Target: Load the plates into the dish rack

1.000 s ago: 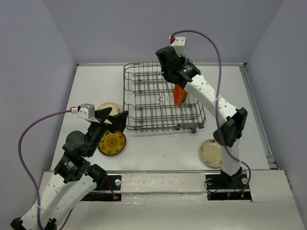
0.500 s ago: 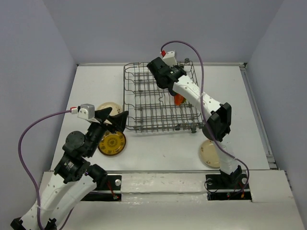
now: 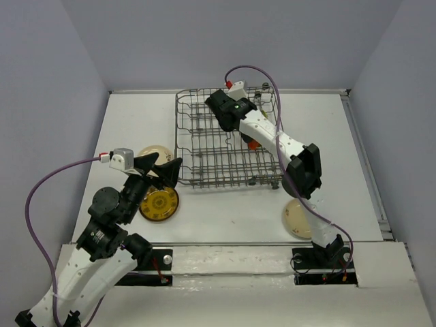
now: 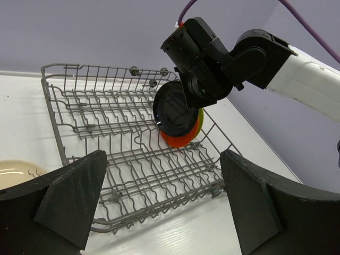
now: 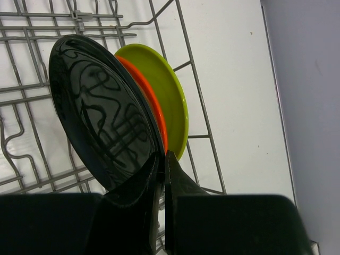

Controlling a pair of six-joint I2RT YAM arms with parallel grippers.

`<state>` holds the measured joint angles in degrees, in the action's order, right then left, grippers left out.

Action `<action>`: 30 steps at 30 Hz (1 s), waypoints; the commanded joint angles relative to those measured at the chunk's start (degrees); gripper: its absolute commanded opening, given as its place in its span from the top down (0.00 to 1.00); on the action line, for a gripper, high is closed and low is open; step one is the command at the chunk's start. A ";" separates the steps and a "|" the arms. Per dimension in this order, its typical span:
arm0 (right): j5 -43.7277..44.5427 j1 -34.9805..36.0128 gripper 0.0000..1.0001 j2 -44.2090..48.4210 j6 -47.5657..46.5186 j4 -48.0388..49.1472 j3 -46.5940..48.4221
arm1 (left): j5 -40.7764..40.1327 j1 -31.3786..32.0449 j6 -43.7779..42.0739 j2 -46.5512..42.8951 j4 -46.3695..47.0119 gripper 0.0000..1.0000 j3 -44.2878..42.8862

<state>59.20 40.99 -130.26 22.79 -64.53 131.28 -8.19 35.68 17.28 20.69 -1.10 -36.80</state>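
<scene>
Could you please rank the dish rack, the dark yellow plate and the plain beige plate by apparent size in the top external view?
1. the dish rack, by far the largest.
2. the dark yellow plate and the plain beige plate look about alike. Both are partly hidden, so I leave them unranked.

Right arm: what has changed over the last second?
The right hand, shut on the black plate, came down into the dish rack, bringing the plate beside the orange-red plate. Unchanged: the open left hand, the dark yellow plate, beige plate and cream plate.
</scene>
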 commanded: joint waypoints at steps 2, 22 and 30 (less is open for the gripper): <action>0.65 0.32 0.93 -1.66 0.68 -0.86 0.55 | 0.01 0.44 -0.40 -0.56 2.69 0.01 -2.40; -1.10 0.32 0.93 -3.77 -0.55 -0.77 1.70 | 0.19 0.44 -0.32 -0.38 2.69 0.01 -2.40; -8.55 0.84 0.57 0.08 -0.90 5.62 -0.49 | 0.28 0.44 -0.32 -0.03 2.69 0.01 -2.40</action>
<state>55.51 41.23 -133.19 21.93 -64.73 131.31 -8.16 35.92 17.28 20.71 -1.10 -36.80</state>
